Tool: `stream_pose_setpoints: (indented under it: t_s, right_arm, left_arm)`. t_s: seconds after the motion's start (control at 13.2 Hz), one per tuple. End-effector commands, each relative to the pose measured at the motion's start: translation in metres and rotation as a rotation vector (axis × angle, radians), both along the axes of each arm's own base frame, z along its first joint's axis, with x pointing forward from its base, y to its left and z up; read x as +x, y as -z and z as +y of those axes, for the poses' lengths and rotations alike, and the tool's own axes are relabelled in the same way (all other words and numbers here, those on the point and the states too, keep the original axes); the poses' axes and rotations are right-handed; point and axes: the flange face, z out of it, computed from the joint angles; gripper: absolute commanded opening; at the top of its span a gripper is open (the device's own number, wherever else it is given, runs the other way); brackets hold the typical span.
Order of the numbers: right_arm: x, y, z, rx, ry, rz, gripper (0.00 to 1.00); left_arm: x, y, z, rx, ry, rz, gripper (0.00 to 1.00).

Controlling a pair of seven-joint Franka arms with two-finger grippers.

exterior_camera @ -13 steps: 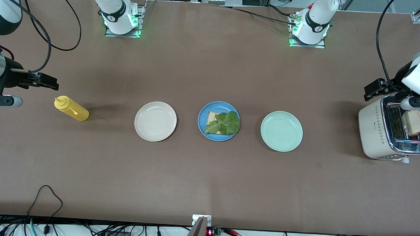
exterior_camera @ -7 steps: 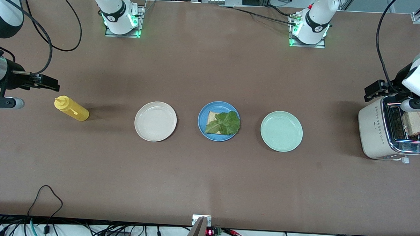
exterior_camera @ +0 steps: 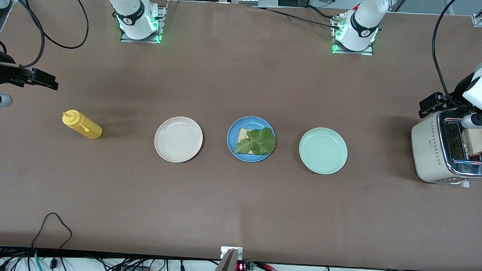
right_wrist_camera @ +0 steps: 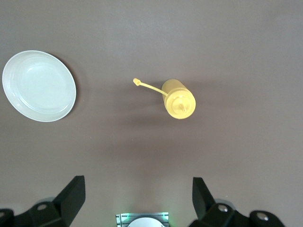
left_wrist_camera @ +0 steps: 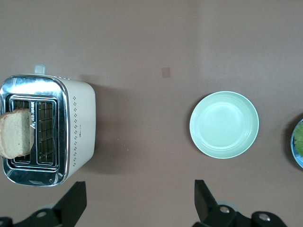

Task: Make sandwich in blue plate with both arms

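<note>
- Open-fingered, my right gripper (exterior_camera: pixel 46 80) is hovering at the upper left of the front view, holding nothing, over bare table (exterior_camera: pixel 238 211) at the right arm's end.
- Below it in the frame, the yellow squeeze bottle (exterior_camera: pixel 82 124) is standing on the table; in the right wrist view it (right_wrist_camera: pixel 179 99) is sitting well apart from the cream-white plate (right_wrist_camera: pixel 39 85).
- Moving across the front view, the cream-white plate is lying empty.
- At centre frame, the blue plate (exterior_camera: pixel 233 129) is carrying one bread slice (exterior_camera: pixel 243 132) with the lettuce leaf (exterior_camera: pixel 257 142) lying on top.
- Next comes the mint-green plate (exterior_camera: pixel 323 151), empty.
- At the right edge, I am holding my left gripper (exterior_camera: pixel 428 104) over the toaster (exterior_camera: pixel 429 152), fingers spread and empty; a second bread slice (exterior_camera: pixel 475 141) is sticking out of a slot.
</note>
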Motion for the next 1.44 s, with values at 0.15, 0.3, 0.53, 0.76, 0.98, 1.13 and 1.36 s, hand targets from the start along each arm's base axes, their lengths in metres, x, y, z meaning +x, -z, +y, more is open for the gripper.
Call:
stream_pose_setpoints:
  t_s: [0.15,0.3,0.53,0.76,0.98,1.13,1.36]
  right_arm:
    - [-0.002,0.004,-0.005,-0.008,0.000,-0.032,1.00]
    - [0.002,0.009,-0.012,-0.009,0.011,-0.052,1.00]
    - [-0.009,0.007,-0.012,-0.007,0.017,-0.032,1.00]
    - [-0.016,0.028,-0.023,0.030,-0.019,-0.004,1.00]
    - [-0.030,0.034,-0.073,0.085,-0.284,-0.042,1.00]
    - [-0.035,0.045,-0.116,0.127,-0.524,-0.060,1.00]
    - [-0.047,0.084,-0.177,0.270,-0.727,-0.164,1.00]
  left_arm:
    - [-0.001,-0.002,-0.001,-0.018,-0.004,-0.017,1.00]
    - [-0.001,-0.002,-0.001,-0.018,-0.004,-0.016,1.00]
    - [-0.001,-0.001,-0.001,-0.018,-0.004,-0.014,1.00]
    - [-0.001,-0.001,-0.001,-0.018,-0.004,-0.014,1.00]
    - [-0.001,-0.001,-0.001,-0.018,-0.004,-0.014,1.00]
    - [-0.001,0.000,0.000,-0.018,-0.006,-0.011,1.00]
    - [0.000,0.002,0.000,-0.019,-0.004,-0.008,1.00]
